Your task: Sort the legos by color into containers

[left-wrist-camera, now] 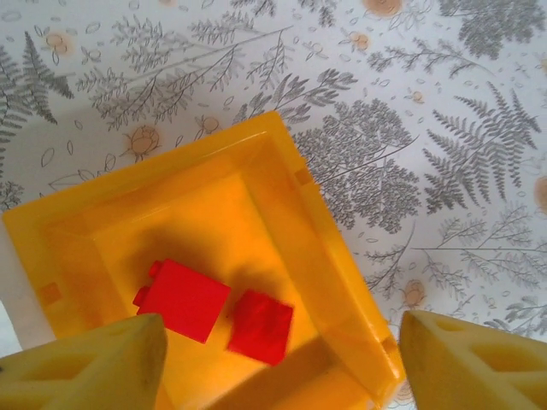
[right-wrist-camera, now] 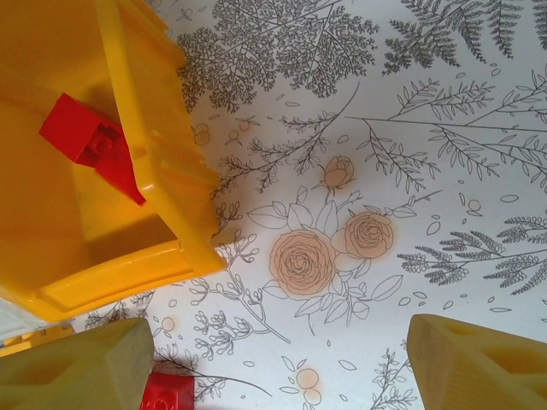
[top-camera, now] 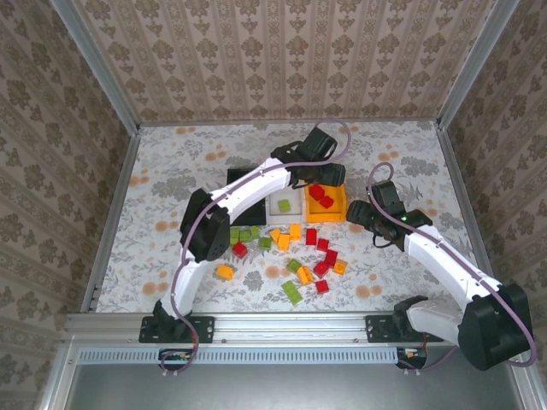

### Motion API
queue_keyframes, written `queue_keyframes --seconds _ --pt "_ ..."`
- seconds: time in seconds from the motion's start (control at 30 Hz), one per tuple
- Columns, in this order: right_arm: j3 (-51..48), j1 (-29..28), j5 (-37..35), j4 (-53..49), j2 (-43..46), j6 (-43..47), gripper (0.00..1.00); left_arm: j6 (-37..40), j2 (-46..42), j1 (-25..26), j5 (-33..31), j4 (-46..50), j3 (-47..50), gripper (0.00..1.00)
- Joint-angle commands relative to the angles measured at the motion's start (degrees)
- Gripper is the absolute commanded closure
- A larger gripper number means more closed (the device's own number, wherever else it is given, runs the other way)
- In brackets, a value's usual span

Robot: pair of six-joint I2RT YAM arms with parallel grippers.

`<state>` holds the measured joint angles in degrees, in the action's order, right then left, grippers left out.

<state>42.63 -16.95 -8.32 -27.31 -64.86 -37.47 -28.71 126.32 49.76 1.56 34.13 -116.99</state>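
Observation:
The orange bin (top-camera: pixel 335 207) stands at the right of the row and holds two red legos (top-camera: pixel 320 196). My left gripper (top-camera: pixel 330 177) hangs open right above it. In the left wrist view the orange bin (left-wrist-camera: pixel 282 184) shows one sharp red lego (left-wrist-camera: pixel 181 299) and one blurred red lego (left-wrist-camera: pixel 260 325), with nothing between the open fingers (left-wrist-camera: pixel 85 363). The white bin (top-camera: pixel 286 206) holds a green lego (top-camera: pixel 284 205). The black bin (top-camera: pixel 232 178) is mostly hidden by the left arm. My right gripper (top-camera: pixel 361 215) is open and empty over bare table beside the orange bin (right-wrist-camera: pixel 137 171).
Several loose red, green and orange-yellow legos (top-camera: pixel 295 256) lie scattered in front of the bins, mid-table. A red lego (right-wrist-camera: pixel 167 393) sits by the right gripper's left finger. The table's right part (right-wrist-camera: pixel 342 248) is bare floral cloth. Patterned walls enclose the table.

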Motion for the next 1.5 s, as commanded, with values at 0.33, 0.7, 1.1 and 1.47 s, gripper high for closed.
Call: queue_keyframes --seconds 0.33,0.7,1.1,1.47 --pt "-3.21 -3.77 10.51 -4.45 0.52 2.49 0.22 -1.45 -40.86 0.43 -4.81 -8.10 43.20 0.00" --pt "-7.14 -14.63 10.38 -9.24 -1.56 -1.28 0.31 -8.64 -67.90 0.29 -13.87 -9.17 73.30 0.00" --pt "-8.76 -20.59 7.93 -9.26 -6.99 -4.79 0.32 -9.23 -79.26 -4.34 -17.06 -4.78 78.25 0.00" --pt "-8.03 -22.58 3.28 -6.89 -11.19 -6.16 0.33 -10.21 -81.67 -8.78 -13.25 -4.94 81.12 0.00"
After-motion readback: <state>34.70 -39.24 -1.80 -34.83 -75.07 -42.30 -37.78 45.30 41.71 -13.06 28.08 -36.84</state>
